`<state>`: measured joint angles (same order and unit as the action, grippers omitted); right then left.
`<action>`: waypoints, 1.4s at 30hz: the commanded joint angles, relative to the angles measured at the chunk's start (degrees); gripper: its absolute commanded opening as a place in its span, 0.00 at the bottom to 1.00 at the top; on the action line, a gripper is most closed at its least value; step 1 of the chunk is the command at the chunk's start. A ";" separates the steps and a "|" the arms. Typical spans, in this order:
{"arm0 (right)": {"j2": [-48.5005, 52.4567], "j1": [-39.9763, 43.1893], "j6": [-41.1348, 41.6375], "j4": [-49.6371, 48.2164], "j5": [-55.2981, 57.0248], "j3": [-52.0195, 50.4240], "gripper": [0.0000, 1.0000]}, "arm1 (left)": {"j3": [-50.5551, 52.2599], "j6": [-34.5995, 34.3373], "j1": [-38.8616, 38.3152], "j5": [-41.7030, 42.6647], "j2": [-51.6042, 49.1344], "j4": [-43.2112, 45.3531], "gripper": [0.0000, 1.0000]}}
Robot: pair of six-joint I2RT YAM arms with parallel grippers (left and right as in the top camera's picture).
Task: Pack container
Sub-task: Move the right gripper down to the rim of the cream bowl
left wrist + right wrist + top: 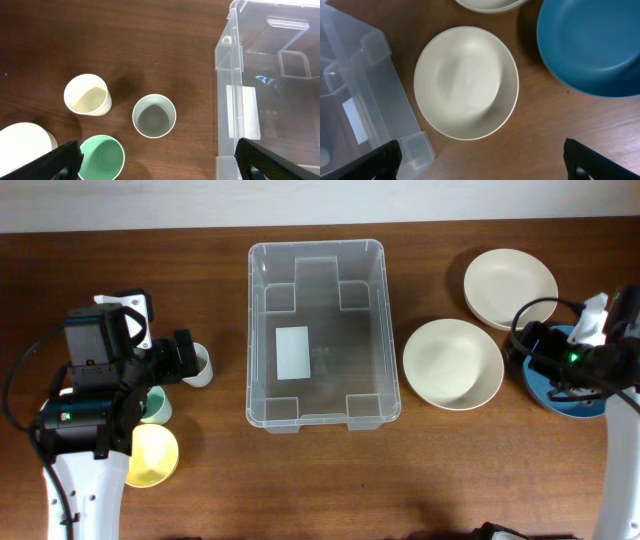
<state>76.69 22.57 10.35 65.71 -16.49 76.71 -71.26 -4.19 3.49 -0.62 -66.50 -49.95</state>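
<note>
Table (420, 480), dark brown wood, carrying every item listed. Left gripper (180, 356), far left, hanging over a group of cups; in its wrist view the fingers (62, 159) sit at the two lower corners of the frame, spread wide and released, nothing between them. White cup (203, 365), upright, just beside the gripper on the container's side. Green cup (157, 408), upright, partly covered by the arm. Yellow cup (150, 455), upright, nearest the table's front edge. Container (255, 330), clear plastic, upright at the centre of the table, well apart from the cups, with a white label (293, 352) on its base. Cream bowl (452, 363), mouth up, just right of the container and not touching it. Stack of cream bowls (510, 288), farther back and to the right. Blue bowl (565, 402), far right, partly hidden under the arm. Right gripper (535, 352), above the blue bowl's rim; fingers (375, 162) spread wide, released, grasping nothing.
</note>
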 commanded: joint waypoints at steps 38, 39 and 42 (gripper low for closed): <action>7.28 4.44 12.68 -54.21 -5.40 -45.27 0.99 | -1.05 -0.52 0.04 0.83 -0.15 -0.09 1.00; 8.44 4.44 12.68 -54.29 -5.40 -45.27 0.99 | -1.05 -0.52 0.04 0.83 -0.15 -0.09 0.99; 11.39 4.44 12.68 -54.69 -5.42 -45.27 0.98 | -1.05 -0.52 0.04 0.83 -0.15 -0.07 0.99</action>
<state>83.70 26.72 22.28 10.00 -23.24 32.86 -71.26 -4.16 3.49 -0.62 -66.50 -50.00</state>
